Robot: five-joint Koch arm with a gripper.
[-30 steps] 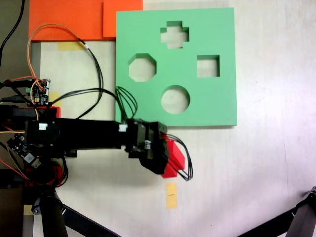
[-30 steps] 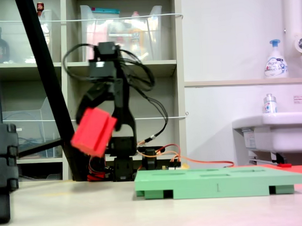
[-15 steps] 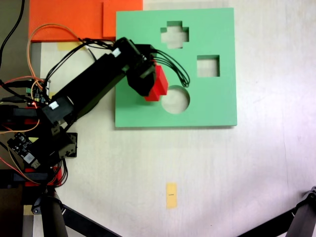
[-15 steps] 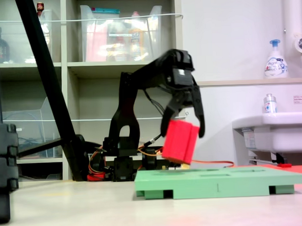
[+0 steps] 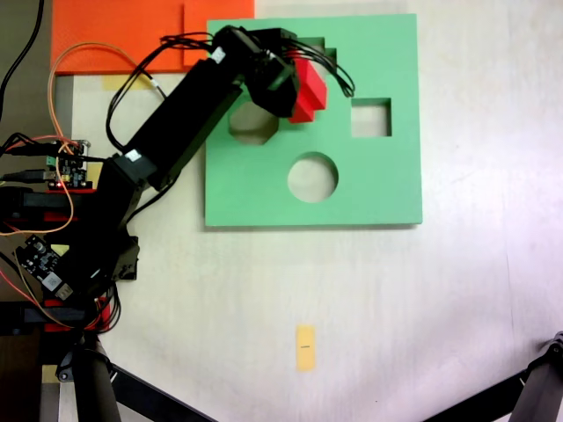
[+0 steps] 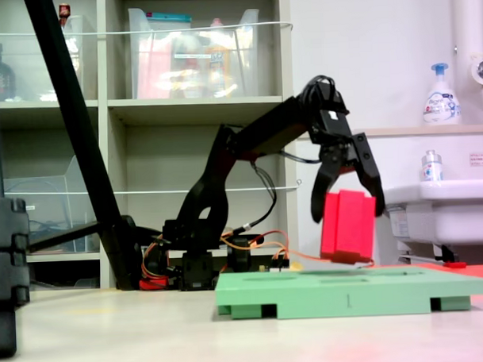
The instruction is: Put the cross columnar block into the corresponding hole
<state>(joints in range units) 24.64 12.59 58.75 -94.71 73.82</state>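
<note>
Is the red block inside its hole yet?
Not yet. In the second exterior view the red cross block hangs in the end effector, its bottom at or just above the green board.

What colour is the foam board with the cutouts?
Green: the foam board shows best in the first exterior view, seen from above.
</note>
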